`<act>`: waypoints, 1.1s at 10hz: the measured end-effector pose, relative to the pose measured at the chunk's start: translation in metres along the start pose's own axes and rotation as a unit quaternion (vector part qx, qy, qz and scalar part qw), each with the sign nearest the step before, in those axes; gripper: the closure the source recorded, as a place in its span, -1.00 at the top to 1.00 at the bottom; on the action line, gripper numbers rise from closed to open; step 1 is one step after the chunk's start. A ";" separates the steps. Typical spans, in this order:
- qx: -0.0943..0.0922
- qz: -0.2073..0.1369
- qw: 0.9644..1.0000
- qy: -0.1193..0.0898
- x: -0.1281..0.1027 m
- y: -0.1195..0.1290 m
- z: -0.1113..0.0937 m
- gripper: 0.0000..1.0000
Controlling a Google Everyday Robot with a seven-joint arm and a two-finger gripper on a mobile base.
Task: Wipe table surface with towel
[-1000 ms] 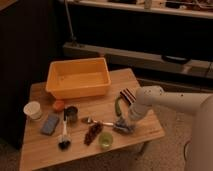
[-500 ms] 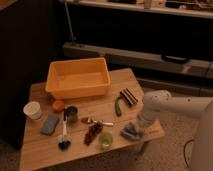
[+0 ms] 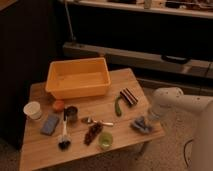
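A crumpled blue-grey towel (image 3: 140,125) lies on the wooden table (image 3: 125,80) near its front right corner. My gripper (image 3: 151,118) is at the end of the white arm (image 3: 172,100), which reaches in from the right. It sits low at the towel's right edge, against or just above it. The arm hides the contact between them.
On the table are an orange tub (image 3: 78,77), a green vegetable (image 3: 118,106), a dark bar (image 3: 129,96), a spoon (image 3: 98,121), dark grapes (image 3: 92,133), a green cup (image 3: 105,140), a brush (image 3: 64,136), a blue sponge (image 3: 50,123) and a white cup (image 3: 33,110). A dark shelf unit stands behind.
The gripper and the towel have moved right across the table's front part, from near the middle objects toward the right edge.
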State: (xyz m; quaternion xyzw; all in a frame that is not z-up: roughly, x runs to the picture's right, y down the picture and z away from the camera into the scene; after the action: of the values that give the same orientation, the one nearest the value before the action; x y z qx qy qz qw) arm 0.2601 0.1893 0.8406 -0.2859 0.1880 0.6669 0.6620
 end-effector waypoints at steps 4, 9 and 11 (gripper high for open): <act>-0.014 -0.009 1.000 -0.011 -0.037 0.026 0.013 -1.00; -0.027 -0.030 0.999 -0.015 -0.051 0.050 0.025 -1.00; -0.030 -0.039 0.999 -0.016 -0.046 0.056 0.023 -1.00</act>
State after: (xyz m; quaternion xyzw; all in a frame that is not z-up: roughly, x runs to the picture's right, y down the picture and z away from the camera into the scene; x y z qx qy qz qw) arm 0.1998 0.1648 0.8805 -0.3021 0.1461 0.6500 0.6819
